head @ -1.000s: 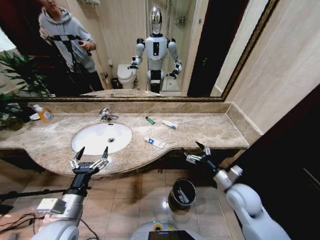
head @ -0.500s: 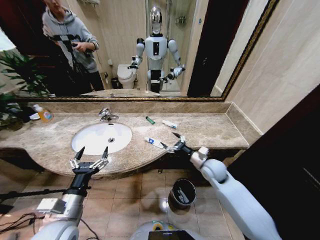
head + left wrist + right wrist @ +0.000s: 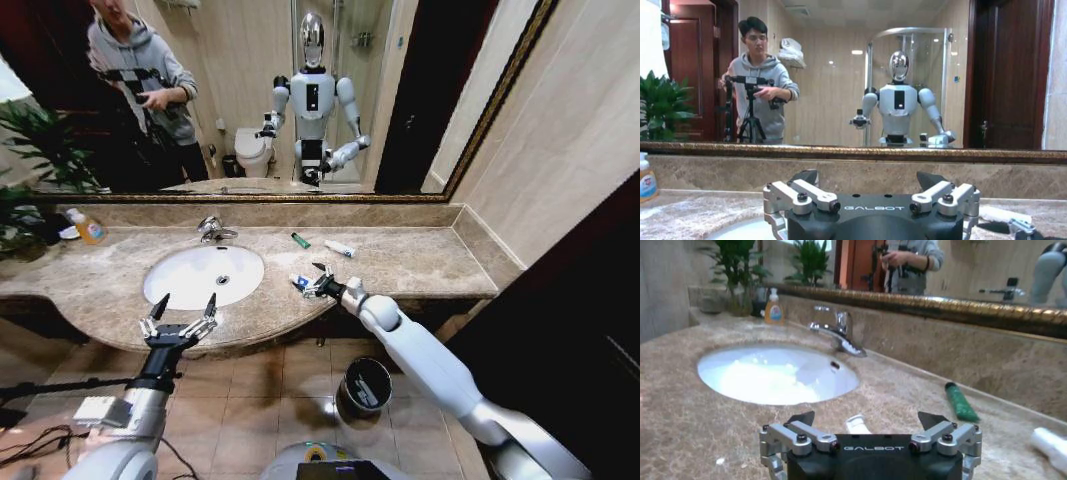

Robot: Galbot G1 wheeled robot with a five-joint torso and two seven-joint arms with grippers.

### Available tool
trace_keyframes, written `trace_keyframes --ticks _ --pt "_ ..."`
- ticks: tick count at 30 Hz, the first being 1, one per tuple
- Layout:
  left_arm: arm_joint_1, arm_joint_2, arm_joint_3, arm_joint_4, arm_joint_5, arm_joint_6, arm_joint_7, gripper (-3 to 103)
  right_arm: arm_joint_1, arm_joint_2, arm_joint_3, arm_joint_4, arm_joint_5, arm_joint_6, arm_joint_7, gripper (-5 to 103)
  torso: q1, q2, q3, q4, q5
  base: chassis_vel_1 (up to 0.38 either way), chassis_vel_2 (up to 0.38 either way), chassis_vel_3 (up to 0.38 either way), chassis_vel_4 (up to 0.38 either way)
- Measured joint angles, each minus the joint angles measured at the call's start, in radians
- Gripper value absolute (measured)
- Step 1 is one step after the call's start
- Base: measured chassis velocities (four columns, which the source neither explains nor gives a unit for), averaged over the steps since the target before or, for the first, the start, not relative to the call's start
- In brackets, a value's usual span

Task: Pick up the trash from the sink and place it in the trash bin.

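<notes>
A white-and-blue tube (image 3: 297,281) lies on the marble surround just right of the sink (image 3: 180,290). My right gripper (image 3: 314,283) is low over it and open; in the right wrist view the tube's white end (image 3: 856,423) shows between the two spread fingers (image 3: 800,419). Farther back on the surround lie a small green tube (image 3: 300,240) (image 3: 960,402) and a white tube (image 3: 340,248) (image 3: 1050,442). The basin looks bare. My left gripper (image 3: 183,310) (image 3: 868,180) hangs open at the counter's front edge before the sink. On the floor below the counter stands the trash bin (image 3: 363,388).
A chrome faucet (image 3: 212,229) (image 3: 837,332) stands behind the basin. An orange bottle (image 3: 88,228) (image 3: 775,307) and a plant (image 3: 30,150) sit at the far left. A wide mirror (image 3: 250,100) backs the counter, and a wall closes the right end.
My right arm has swung left from beyond the counter's front edge onto the surround, bringing its gripper over the white-and-blue tube. The left arm has not moved.
</notes>
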Motion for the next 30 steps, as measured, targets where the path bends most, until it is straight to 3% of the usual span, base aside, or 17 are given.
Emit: trace_keyframes --ticks 11,19,21,30 --pt "0.000 0.000 0.000 0.000 0.000 0.000 0.000 100 0.037 0.057 -0.032 -0.112 -0.040 0.011 0.007 101 0.000 0.000 0.000 0.0000 0.0001 0.000 0.000 0.000 0.000" --pt "0.000 0.000 0.000 0.000 0.000 0.000 0.000 100 0.046 0.062 -0.009 -0.154 -0.043 0.011 0.012 79 0.000 0.000 0.000 0.0000 0.0002 0.000 0.000 0.000 0.000" --pt "0.000 0.000 0.000 0.000 0.000 0.000 0.000 100 0.045 0.061 -0.004 -0.156 -0.042 0.011 0.012 79 0.000 0.000 0.000 0.0000 0.0001 0.000 0.000 0.000 0.000" --pt "0.000 0.000 0.000 0.000 0.000 0.000 0.000 100 0.033 0.046 0.024 -0.157 -0.038 0.015 -0.010 51 0.000 0.000 0.000 0.0000 0.0002 0.000 0.000 0.000 0.000"
